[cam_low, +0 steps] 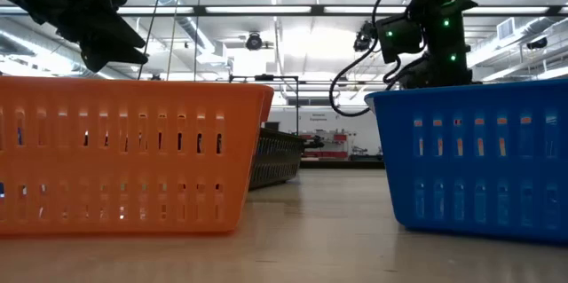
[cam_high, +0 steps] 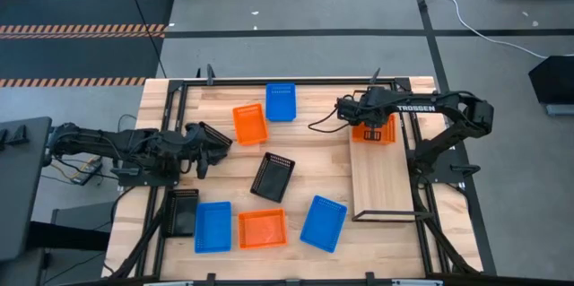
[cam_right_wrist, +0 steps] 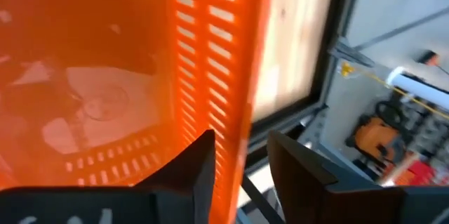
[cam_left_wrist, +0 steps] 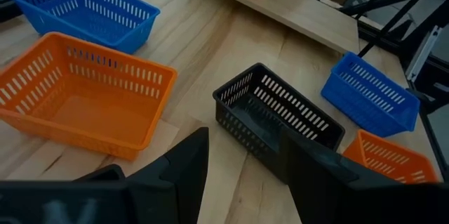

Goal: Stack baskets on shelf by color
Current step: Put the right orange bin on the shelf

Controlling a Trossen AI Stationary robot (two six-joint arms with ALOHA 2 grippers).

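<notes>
An orange basket (cam_high: 375, 134) sits flat on the far end of the shelf (cam_high: 384, 178). My right gripper (cam_right_wrist: 242, 171) hangs over it, open, with the basket's mesh wall between its fingers. My left gripper (cam_left_wrist: 245, 182) is open and holds nothing, raised over the table's left side (cam_high: 208, 143). It faces a black basket (cam_left_wrist: 277, 115) lying flat on the tabletop. More baskets lie flat on the table: orange (cam_high: 250, 123), blue (cam_high: 280, 101), blue (cam_high: 323, 223), orange (cam_high: 262, 229), blue (cam_high: 213, 226), black and black (cam_high: 182, 212). My right gripper straddles the orange basket's side wall (cam_right_wrist: 228, 104), one finger inside the basket and one outside, slanting down from above. I cannot tell whether either finger touches the wall. The basket rests with its bottom on the shelf board (cam_right_wrist: 295, 34).
Black frame rails run along the table's edges (cam_high: 296, 81) and beside the shelf (cam_high: 417, 169). The near part of the shelf board is bare wood. In the low view, an orange basket (cam_low: 124, 154) and a blue one (cam_low: 479, 159) stand close to the near edge.
</notes>
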